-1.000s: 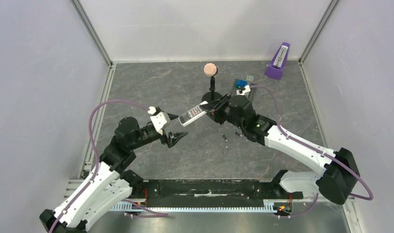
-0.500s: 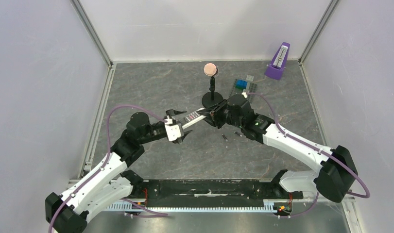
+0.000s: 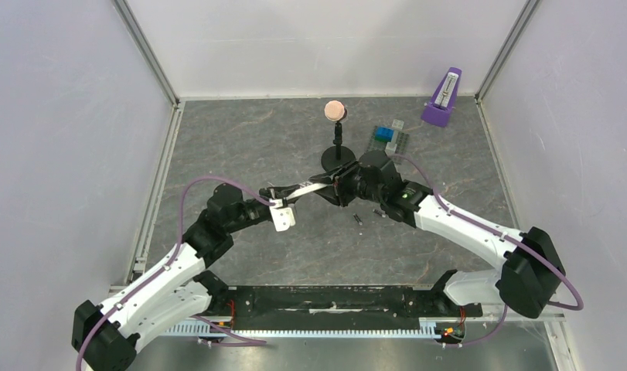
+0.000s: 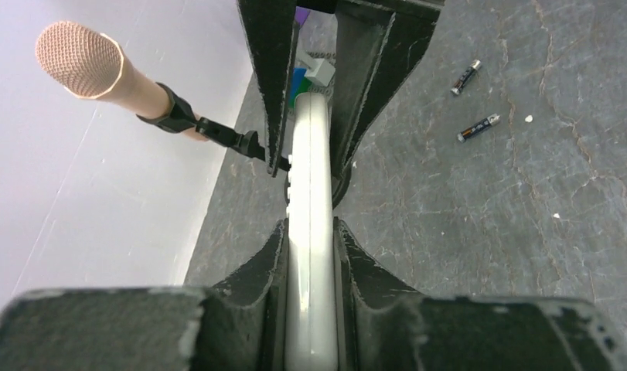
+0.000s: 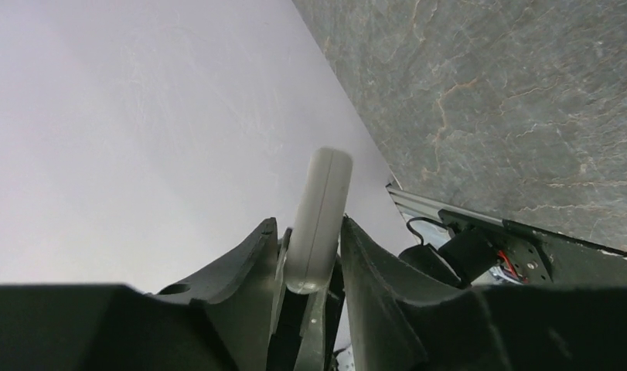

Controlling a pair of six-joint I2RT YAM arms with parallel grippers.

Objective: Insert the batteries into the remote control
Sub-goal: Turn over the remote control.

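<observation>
Remote control off table at centre of overhead frame, on edge, long axis left-right, bridging both arms. Left gripper pinching its left end; right gripper straddling right end, can't tell if gripping. Batteries loose on table lower right of remote, nearer right arm

Microphone: pinkish foam head on a thin black stem, upright on a round black base, toward the back of the table; held by a black clip, as seen from the left wrist.
Metronome: purple, upright, far right corner.
Grey plate carrying blue blocks: just right of the microphone base, partly hidden.
Table: dark grey, stone-veined.
Walls: plain white, on three sides, with aluminium rails at the back corners.
</observation>
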